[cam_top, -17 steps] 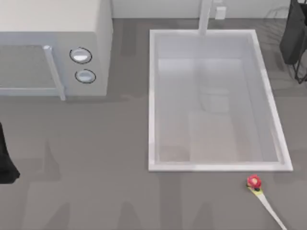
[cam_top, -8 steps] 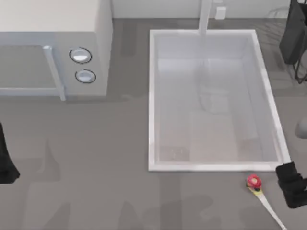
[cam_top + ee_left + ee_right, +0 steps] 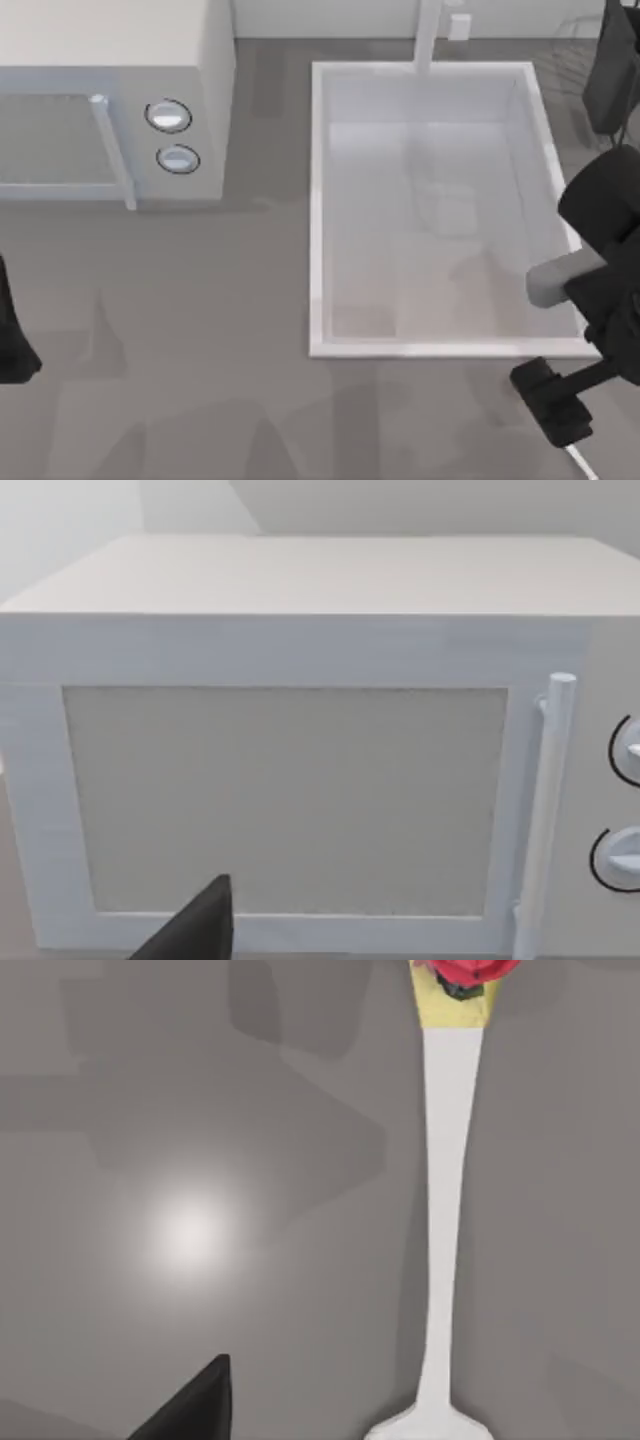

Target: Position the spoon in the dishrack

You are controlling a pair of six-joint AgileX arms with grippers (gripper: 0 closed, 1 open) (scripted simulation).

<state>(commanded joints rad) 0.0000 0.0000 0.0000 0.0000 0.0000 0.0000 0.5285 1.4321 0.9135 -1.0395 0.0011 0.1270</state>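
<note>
The spoon (image 3: 447,1210) lies flat on the grey counter in the right wrist view, its long cream handle running from the red flower at its end to the bowl. In the top view my right gripper (image 3: 552,402) hangs over the spoon just in front of the sink's front right corner, and only a bit of the handle toward the bowl sticks out from under it. One dark fingertip (image 3: 195,1410) shows beside the handle, apart from it. The dishrack (image 3: 580,45) of thin wire rods stands at the back right. My left gripper (image 3: 10,340) is parked at the left edge.
A large white sink basin (image 3: 318,200) with a faucet (image 3: 428,30) takes up the middle right. A white microwave (image 3: 110,90) stands at the back left, facing the left wrist camera (image 3: 300,780). Open grey counter lies in front of both.
My right arm has come in from the right edge and moved left, now covering the red flower end of the spoon's handle. The spoon itself has not moved. The left arm stayed still.
</note>
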